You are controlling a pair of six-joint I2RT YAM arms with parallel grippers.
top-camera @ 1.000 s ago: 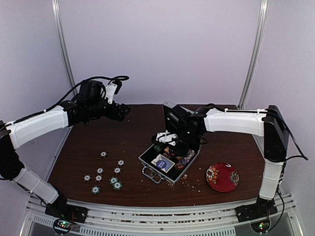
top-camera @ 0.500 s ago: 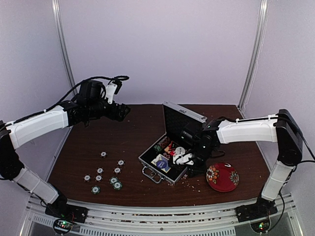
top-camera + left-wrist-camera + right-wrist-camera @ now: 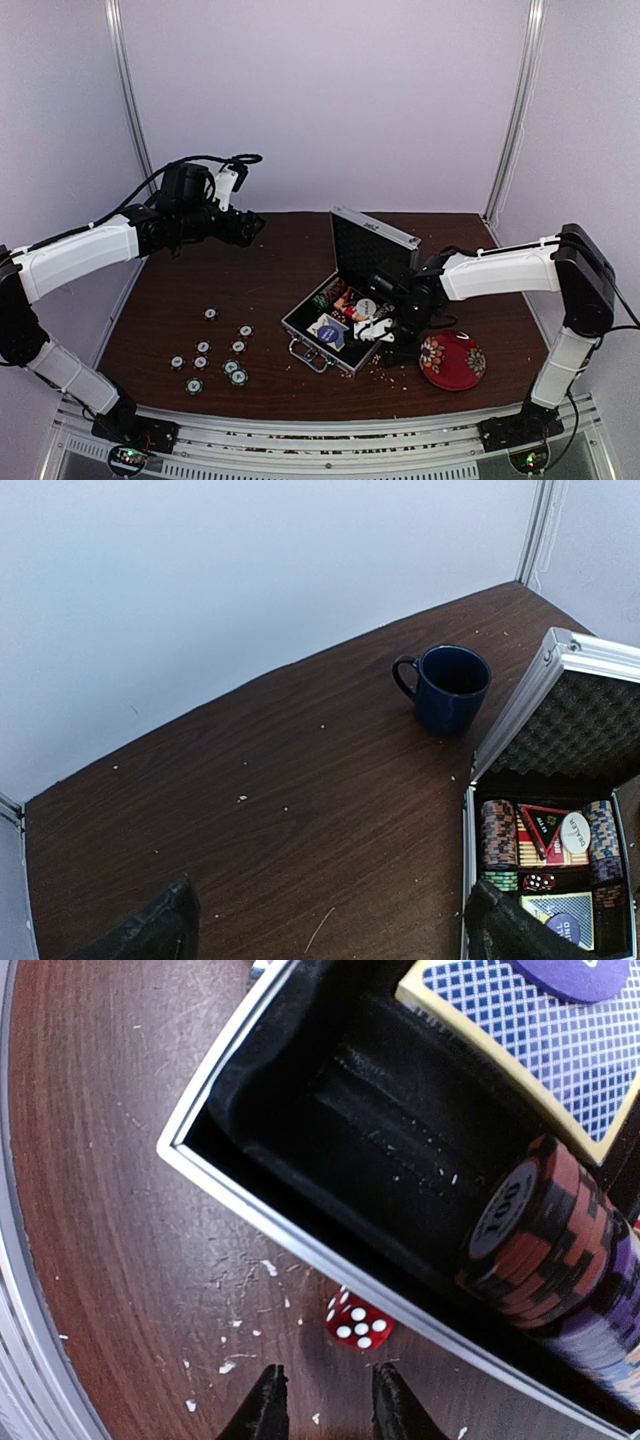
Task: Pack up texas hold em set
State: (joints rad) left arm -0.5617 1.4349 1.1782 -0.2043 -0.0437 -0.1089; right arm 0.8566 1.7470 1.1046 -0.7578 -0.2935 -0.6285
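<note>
Spanning the whole overhead view, a dark brown table (image 3: 270, 270) is seen, and near its middle the silver briefcase (image 3: 372, 248) is stood open, its lid raised toward the back wall and its black-lined tray turned toward the near edge. Above the far left of the table the left claw (image 3: 330, 942) is held high with its fingers spread wide, and nothing is gripped or touched by it. The right claw (image 3: 325, 1402) is lowered to the wood just outside the near right rim of the briefcase, between that rim and the red bowl (image 3: 452, 360). Its fingers are parted only narrowly and nothing is held between them. A dark blue mug (image 3: 452, 688) is shown upright behind the lid by the left wrist camera alone; from overhead it is hidden by that lid. Inside the tray a blue-and-cream card box (image 3: 540, 1060) is laid flat, and beside it a stack of chips (image 3: 535, 1230) is set on edge in a groove. Loose chips (image 3: 215, 355) are scattered on the table to the left of the briefcase, well apart from both claws. These and the bowl are shown only from overhead. A small red die (image 3: 358, 1322) is made out clearly by the right wrist camera alone, lying on the wood against the rim, just ahead of the right claw's tips.
</note>
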